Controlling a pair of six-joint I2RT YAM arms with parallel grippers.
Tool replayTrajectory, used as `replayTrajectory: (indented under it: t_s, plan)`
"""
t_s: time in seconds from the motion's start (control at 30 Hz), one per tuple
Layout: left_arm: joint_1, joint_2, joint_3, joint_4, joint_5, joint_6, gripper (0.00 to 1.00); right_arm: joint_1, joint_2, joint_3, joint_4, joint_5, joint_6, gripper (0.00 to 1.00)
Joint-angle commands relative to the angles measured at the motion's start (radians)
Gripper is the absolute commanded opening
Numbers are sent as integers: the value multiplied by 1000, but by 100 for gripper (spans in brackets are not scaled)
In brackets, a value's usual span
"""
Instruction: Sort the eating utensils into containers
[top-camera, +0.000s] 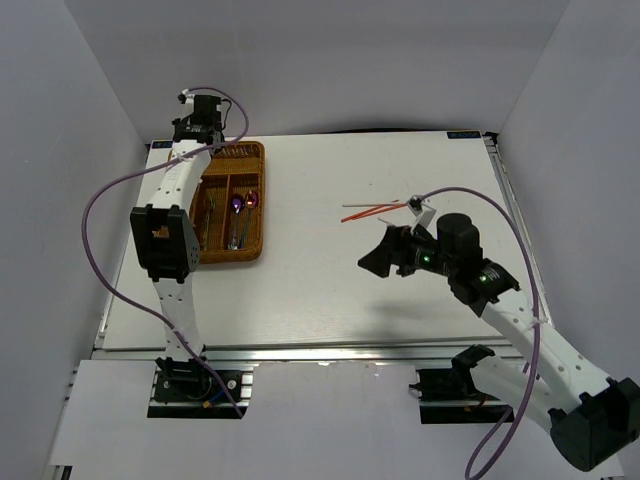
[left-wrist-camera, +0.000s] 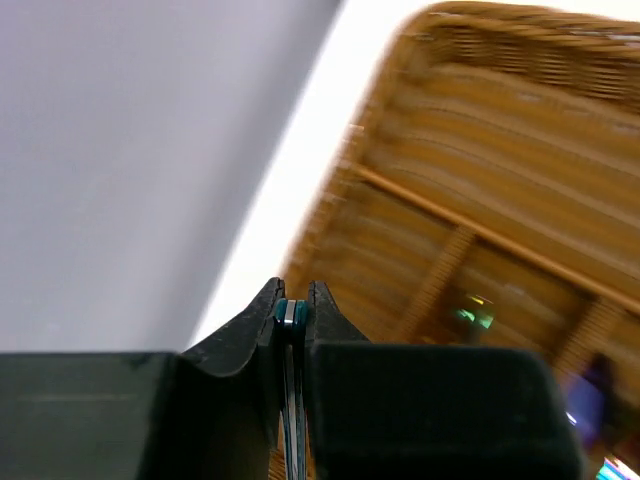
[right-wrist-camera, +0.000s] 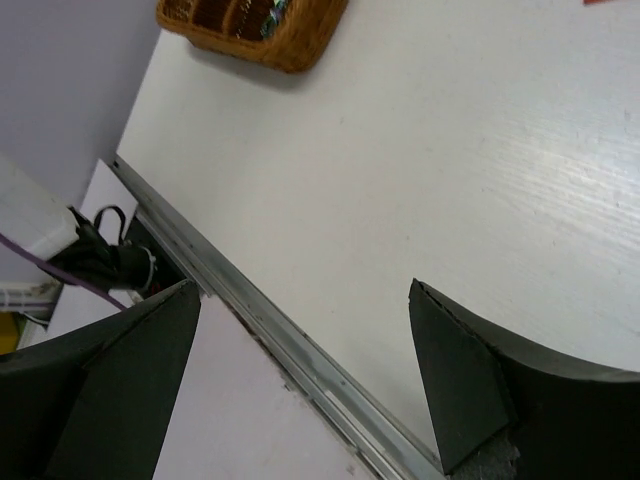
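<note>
The brown wicker tray (top-camera: 257, 200) lies at the table's far left. Purple iridescent spoons (top-camera: 243, 203) and a silver utensil (top-camera: 233, 240) lie in its slots. My left gripper (top-camera: 200, 128) hangs over the tray's far end, shut on a thin teal-iridescent utensil handle (left-wrist-camera: 291, 314) that shows edge-on between the fingers; its head is hidden. The tray (left-wrist-camera: 500, 200) is blurred below it. Red and white chopsticks (top-camera: 375, 210) lie on the table right of centre. My right gripper (top-camera: 385, 258) is open and empty just in front of them, over bare table (right-wrist-camera: 300, 300).
The tray's near corner (right-wrist-camera: 270, 40) shows at the top of the right wrist view. The table's metal front rail (right-wrist-camera: 300, 350) runs under the right gripper's view. White walls stand on three sides. The left arm's purple cable (top-camera: 100, 200) loops beside the tray.
</note>
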Motion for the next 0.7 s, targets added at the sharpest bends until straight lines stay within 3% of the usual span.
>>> replayTrajectory:
  t_s: [0.0,0.17,0.43,0.53,0.57,0.67]
  plan:
    - [4,-6,77,40,-174,162,0,-5,-63,-64,-80,12,-55,89]
    - [21,19,-109,304,-263,320,0,-5,-86,-124,-19,-56,-15,89]
    - [94,76,-115,306,-156,247,11,-5,-63,-101,-5,-64,-7,89]
    - [100,102,-103,289,-117,224,28,-5,-49,-89,-4,-50,-6,89]
    - [101,106,-98,286,-116,218,44,-5,-46,-84,-7,-39,-6,89]
    - [101,105,-72,248,-24,181,57,-5,-29,-70,-13,-13,-12,89]
